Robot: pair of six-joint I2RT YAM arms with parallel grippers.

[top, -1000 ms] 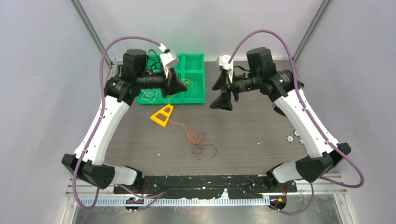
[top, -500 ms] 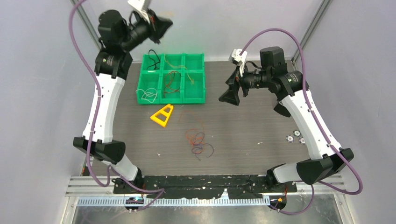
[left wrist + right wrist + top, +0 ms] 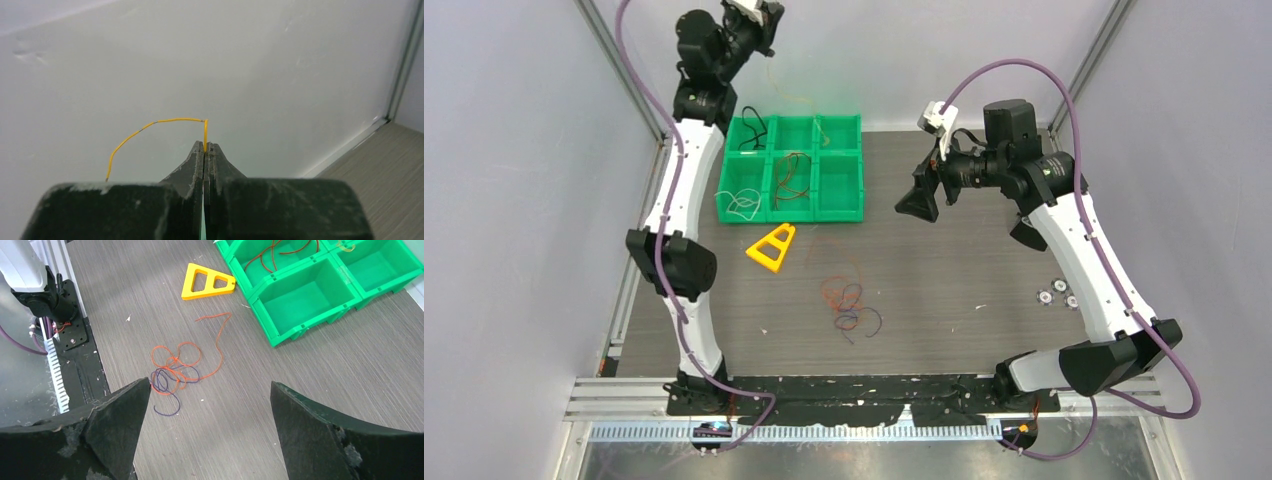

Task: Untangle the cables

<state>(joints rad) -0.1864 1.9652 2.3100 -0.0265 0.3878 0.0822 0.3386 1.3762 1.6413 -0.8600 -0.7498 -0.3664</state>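
Dangling higher than before, yellow cable (image 3: 170, 120) in left claw (image 3: 205, 150).

The yellow cable (image 3: 175, 119) disappears into the pinched left claw (image 3: 205, 146).

The grey wood-grain worktop (image 3: 964, 290) carries a green six-compartment tray (image 3: 839, 213) at its far side. A yellow triangle frame (image 3: 764, 257) lies flat just in front of the tray. A loose tangle of orange and purple cables (image 3: 174, 374) lies near the middle. Small round pieces (image 3: 1056, 294), perhaps washers, lie by the right edge.
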